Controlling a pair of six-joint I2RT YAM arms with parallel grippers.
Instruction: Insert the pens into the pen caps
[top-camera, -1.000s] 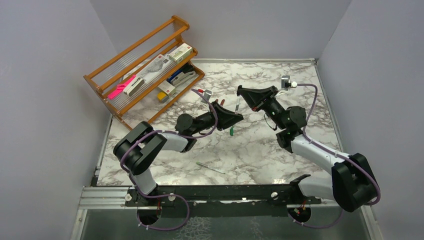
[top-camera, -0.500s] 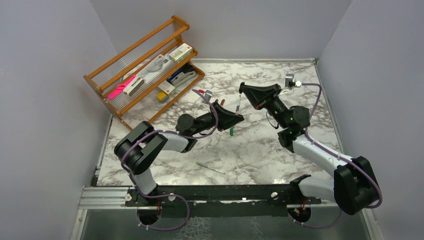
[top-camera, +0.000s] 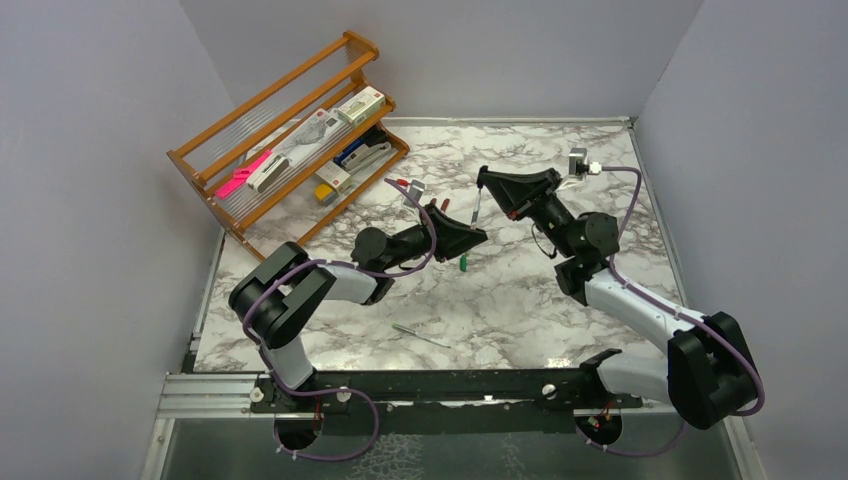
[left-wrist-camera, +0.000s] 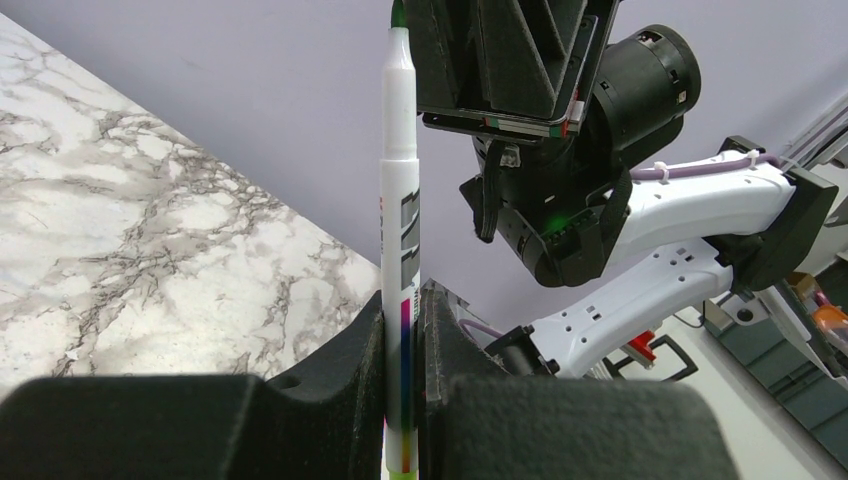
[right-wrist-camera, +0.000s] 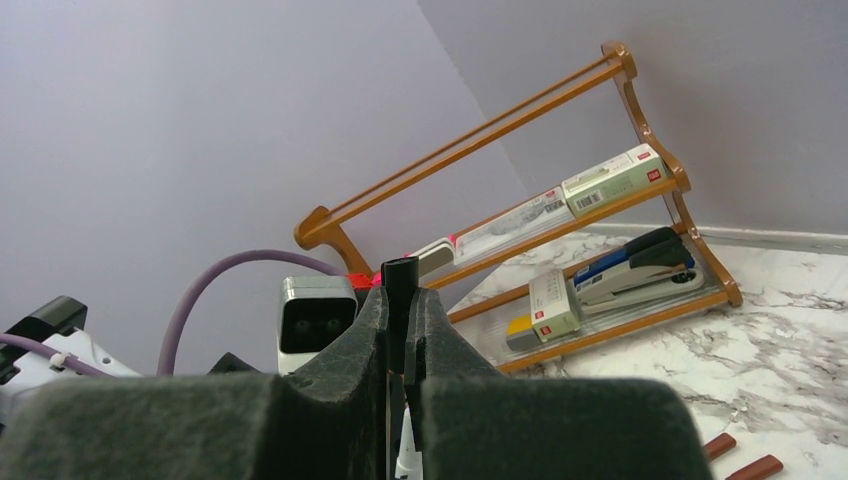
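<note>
My left gripper (top-camera: 476, 236) (left-wrist-camera: 402, 300) is shut on a white-grey pen (left-wrist-camera: 398, 170) with a green tip, held pointing up toward the right gripper. In the top view the pen (top-camera: 477, 210) spans the gap between the grippers. My right gripper (top-camera: 483, 180) (right-wrist-camera: 400, 292) is shut on a dark pen cap (right-wrist-camera: 400, 272) just above the pen's tip. A green piece (top-camera: 463, 263) shows below the left gripper; I cannot tell whether it is the pen's tail or a cap. A second pen (top-camera: 420, 335) lies on the table near the front. Two red-brown caps (right-wrist-camera: 738, 456) lie on the table.
A wooden rack (top-camera: 290, 140) with a stapler, boxes and a pink marker stands at the back left. Grey walls close in the marble table (top-camera: 560, 300) on three sides. The black rail with the arm bases (top-camera: 450, 385) runs along the near edge.
My right gripper has shifted slightly up and toward the far side with the cap. The left gripper and its pen have stayed in place.
</note>
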